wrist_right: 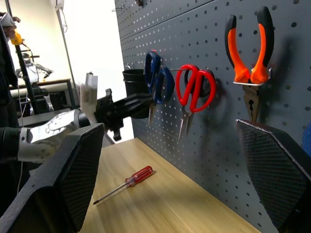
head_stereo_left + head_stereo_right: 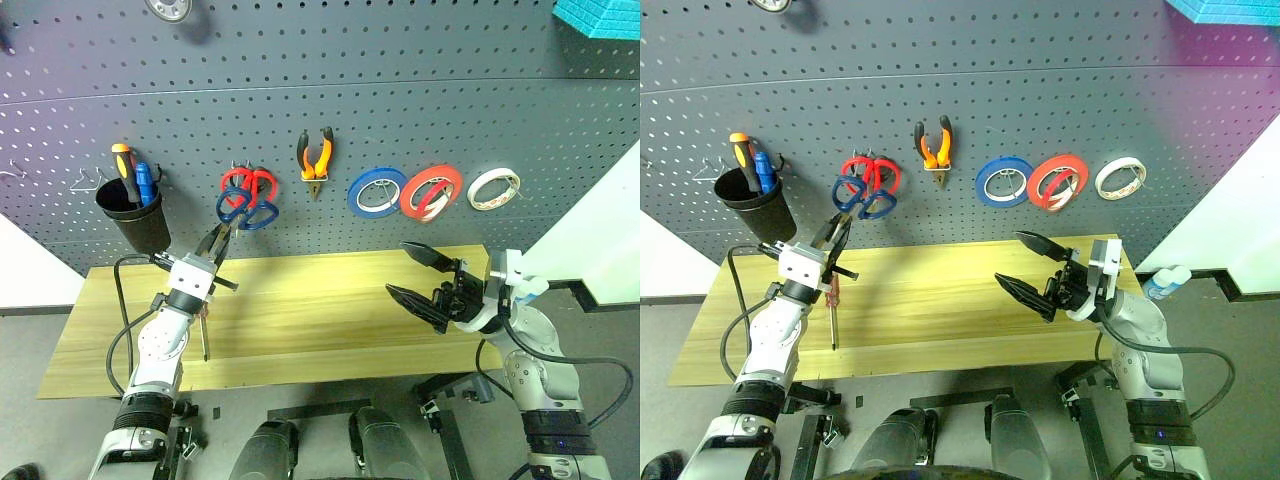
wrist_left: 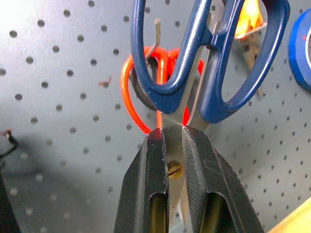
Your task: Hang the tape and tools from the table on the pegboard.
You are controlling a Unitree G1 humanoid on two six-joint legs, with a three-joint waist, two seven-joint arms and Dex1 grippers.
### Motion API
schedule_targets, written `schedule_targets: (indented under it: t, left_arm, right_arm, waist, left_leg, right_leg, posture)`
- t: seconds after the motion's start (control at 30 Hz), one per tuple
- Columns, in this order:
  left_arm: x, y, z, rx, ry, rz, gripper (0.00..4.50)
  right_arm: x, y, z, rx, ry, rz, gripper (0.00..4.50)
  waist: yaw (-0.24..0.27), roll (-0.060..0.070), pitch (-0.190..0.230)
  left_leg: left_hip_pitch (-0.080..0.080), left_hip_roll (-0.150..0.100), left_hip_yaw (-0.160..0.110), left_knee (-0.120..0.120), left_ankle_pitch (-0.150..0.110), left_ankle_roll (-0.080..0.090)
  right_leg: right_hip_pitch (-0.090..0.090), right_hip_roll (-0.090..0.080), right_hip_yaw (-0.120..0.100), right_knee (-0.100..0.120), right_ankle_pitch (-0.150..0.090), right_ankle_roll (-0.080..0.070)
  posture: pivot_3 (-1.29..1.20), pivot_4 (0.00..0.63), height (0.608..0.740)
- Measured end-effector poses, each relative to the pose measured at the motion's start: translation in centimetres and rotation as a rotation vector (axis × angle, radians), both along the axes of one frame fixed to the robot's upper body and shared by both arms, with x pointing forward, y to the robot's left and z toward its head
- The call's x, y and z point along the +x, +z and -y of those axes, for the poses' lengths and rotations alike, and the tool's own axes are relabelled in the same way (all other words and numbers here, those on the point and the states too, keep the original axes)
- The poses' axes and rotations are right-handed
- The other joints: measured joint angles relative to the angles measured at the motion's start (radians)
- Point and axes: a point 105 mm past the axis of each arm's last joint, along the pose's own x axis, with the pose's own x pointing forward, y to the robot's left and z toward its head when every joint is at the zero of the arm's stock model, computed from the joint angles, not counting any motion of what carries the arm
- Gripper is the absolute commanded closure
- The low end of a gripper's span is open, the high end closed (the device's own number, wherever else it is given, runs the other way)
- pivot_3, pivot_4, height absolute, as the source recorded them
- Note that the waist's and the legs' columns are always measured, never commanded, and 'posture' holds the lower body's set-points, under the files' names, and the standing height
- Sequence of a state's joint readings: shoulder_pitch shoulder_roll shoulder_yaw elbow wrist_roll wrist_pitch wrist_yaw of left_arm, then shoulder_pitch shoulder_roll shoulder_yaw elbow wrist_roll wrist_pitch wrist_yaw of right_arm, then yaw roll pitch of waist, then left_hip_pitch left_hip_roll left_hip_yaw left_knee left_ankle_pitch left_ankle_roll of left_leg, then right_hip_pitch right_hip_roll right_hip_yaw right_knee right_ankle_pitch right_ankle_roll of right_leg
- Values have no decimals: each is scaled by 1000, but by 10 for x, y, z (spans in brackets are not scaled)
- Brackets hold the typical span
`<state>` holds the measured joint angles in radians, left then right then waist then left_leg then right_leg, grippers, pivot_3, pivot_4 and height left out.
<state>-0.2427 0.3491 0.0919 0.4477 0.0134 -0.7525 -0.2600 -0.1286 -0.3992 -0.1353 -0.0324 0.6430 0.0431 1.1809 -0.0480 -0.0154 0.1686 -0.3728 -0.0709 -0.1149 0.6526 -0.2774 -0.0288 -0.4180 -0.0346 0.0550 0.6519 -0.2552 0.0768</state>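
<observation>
On the pegboard (image 2: 400, 90) the pliers (image 2: 315, 160) and tape (image 2: 431, 192) already hang; the screwdriver (image 1: 124, 184) lies on the bench (image 2: 330, 310). The left claw (image 3: 173, 141), pinching the blue-handled scissors (image 3: 204, 63) at a crowded hook, may miss it and drop them. The right claw (image 2: 425, 275) hangs spread, empty.

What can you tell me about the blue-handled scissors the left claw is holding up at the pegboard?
The scissors have two glossy blue loop handles and steel blades joined by a brass-coloured screw. They point blades down, handles up, held against the pegboard, overlapping the red-handled scissors. The left claw is shut on the blades near the pivot. A metal hook shows through one handle loop.
</observation>
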Motion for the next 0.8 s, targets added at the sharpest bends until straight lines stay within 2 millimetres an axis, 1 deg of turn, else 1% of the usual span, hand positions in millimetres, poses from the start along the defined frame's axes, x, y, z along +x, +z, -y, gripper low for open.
schedule_targets:
  t: [0.1, 0.3, 0.67, 0.8]
  left_arm:
    - [1, 2, 0, -3, 7, -8, 4353]
    - [-1, 13, 4, -2, 5, 6, 4353]
    - [6, 14, 2, -46, 36, -77, 4353]
    - [12, 16, 3, -58, 42, -107, 4353]
  right_arm:
    - [0, 0, 0, -4, -1, 9, 0]
    - [0, -4, 2, -11, -9, 9, 0]
    - [1, -4, 3, -12, -16, 10, 0]
    - [1, -4, 3, -11, -20, 9, 0]
  waist:
    - [1, 0, 0]
    - [0, 0, 0]
    - [1, 0, 0]
    - [1, 0, 0]
  left_leg:
    - [0, 0, 0, 0, 0, 0]
    - [0, 0, 0, 0, 0, 0]
    - [0, 0, 0, 0, 0, 0]
    - [0, 0, 0, 0, 0, 0]
  right_leg:
    - [0, 0, 0, 0, 0, 0]
    - [0, 0, 0, 0, 0, 0]
    - [0, 0, 0, 0, 0, 0]
    - [0, 0, 0, 0, 0, 0]
  posture:
    - [-136, 133, 740]
    - [-138, 132, 740]
    - [-141, 139, 740]
    - [-139, 140, 740]
